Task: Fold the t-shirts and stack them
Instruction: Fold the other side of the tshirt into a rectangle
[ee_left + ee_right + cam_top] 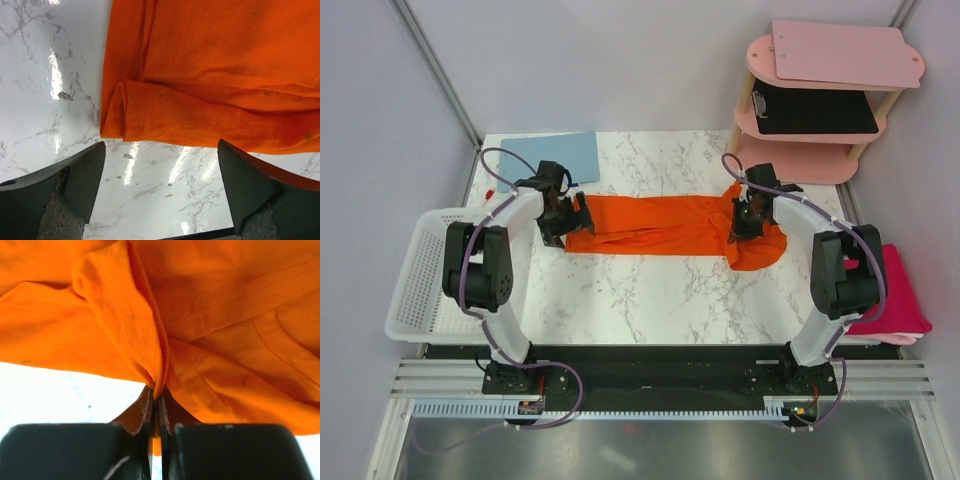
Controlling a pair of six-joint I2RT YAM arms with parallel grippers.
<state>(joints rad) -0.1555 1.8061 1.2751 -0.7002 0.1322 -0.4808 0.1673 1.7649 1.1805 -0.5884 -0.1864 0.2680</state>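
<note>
Orange t-shirt [660, 225]: bright orange, plain, uniform colour. Pink t-shirt [905, 295]: magenta-pink, plain. Table [650, 300]: white marble pattern, grey veining. Clipboard [565, 155]: light blue, plain. Board [845, 52]: pale pink. Basket [415, 290]: white, grid-pattern walls. Shelf unit [795, 163]: pink tiers, pale wood legs. Arms [505, 325]: white links, black joints

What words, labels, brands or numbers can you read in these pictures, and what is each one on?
None can be read.
The orange t-shirt shows plain cloth, no print or tag, in every view.
The white basket, the pink shelf and the table bear no lettering.
Small coloured parts at the arm bases are too small to tell.
</note>
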